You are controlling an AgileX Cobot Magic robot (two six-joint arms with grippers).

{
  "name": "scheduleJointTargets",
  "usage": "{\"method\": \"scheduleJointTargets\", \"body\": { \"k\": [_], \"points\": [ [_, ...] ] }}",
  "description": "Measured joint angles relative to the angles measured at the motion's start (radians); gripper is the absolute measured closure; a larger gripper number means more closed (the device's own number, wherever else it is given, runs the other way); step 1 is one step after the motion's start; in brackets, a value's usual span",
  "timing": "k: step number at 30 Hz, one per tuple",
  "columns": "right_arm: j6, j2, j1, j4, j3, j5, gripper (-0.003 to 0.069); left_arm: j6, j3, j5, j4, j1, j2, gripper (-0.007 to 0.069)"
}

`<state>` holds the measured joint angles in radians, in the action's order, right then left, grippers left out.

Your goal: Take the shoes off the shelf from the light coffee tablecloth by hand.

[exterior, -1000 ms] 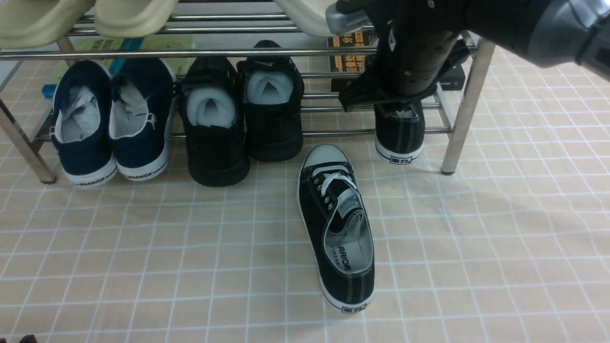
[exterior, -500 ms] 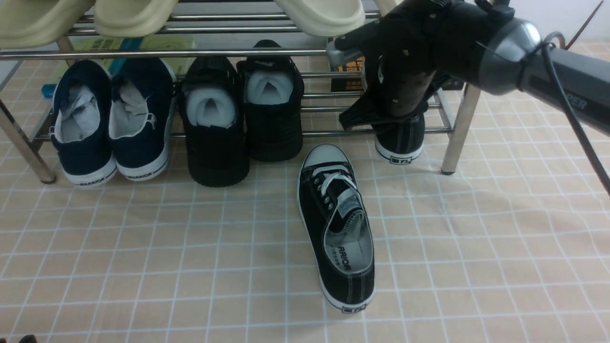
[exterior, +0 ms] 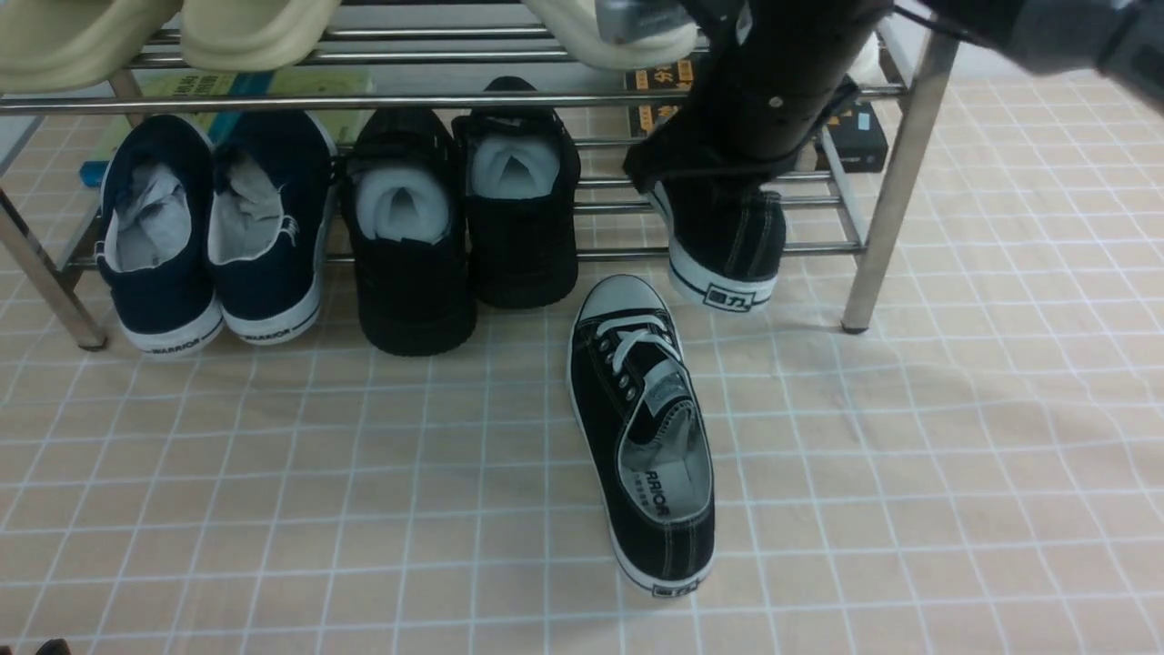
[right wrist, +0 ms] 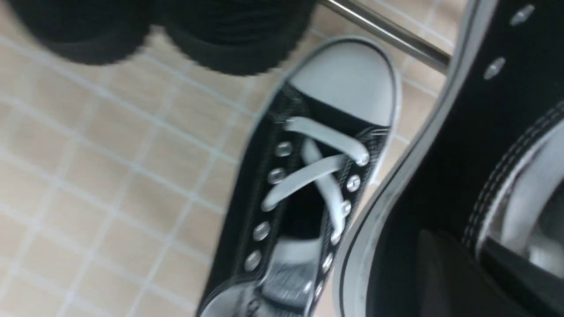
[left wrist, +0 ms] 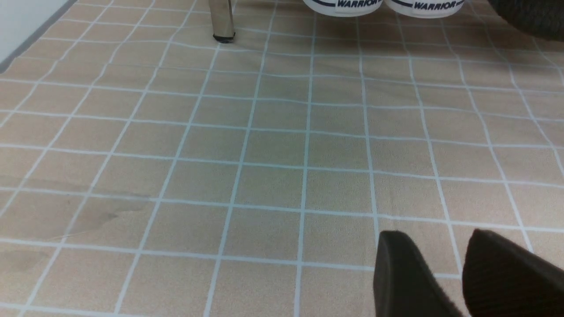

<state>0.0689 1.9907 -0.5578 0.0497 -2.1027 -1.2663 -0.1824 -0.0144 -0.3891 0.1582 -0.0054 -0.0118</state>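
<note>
One black canvas sneaker (exterior: 641, 428) with white laces lies on the light coffee tablecloth (exterior: 273, 500) in front of the shelf (exterior: 896, 182), toe toward it. My right gripper (exterior: 718, 168) is shut on the heel collar of the second sneaker (exterior: 723, 246) and holds it raised at the lower tier's right end. In the right wrist view one finger (right wrist: 440, 273) lies outside the held sneaker's (right wrist: 440, 167) wall, the other inside; the lying sneaker (right wrist: 308, 176) shows beside it. My left gripper (left wrist: 436, 273) is open and empty, low over bare cloth (left wrist: 264, 154).
Navy slip-ons (exterior: 214, 236) and all-black chunky shoes (exterior: 455, 218) stuffed with paper sit on the lower tier's left and middle. Cream slippers (exterior: 245, 27) lie on the top tier. Boxes (exterior: 664, 109) stand behind the rack. A chrome leg (left wrist: 221, 22) shows in the left wrist view.
My right gripper has lifted the second sneaker's heel up and a little left, off the lower bars. The arm has swung upward. The sneaker on the cloth has not moved.
</note>
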Motion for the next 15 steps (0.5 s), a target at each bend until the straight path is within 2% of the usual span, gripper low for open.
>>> {"method": "scheduleJointTargets", "body": {
  "k": [8, 15],
  "points": [
    [0.044, -0.340, -0.003, 0.012, 0.384, 0.000, 0.0652, 0.000, 0.000, 0.000, 0.001, 0.000, 0.000, 0.0382],
    [0.032, -0.413, -0.003, 0.008, 0.596, 0.001, 0.0650, 0.000, 0.000, 0.000, 0.001, 0.000, 0.000, 0.0382]
  ]
}}
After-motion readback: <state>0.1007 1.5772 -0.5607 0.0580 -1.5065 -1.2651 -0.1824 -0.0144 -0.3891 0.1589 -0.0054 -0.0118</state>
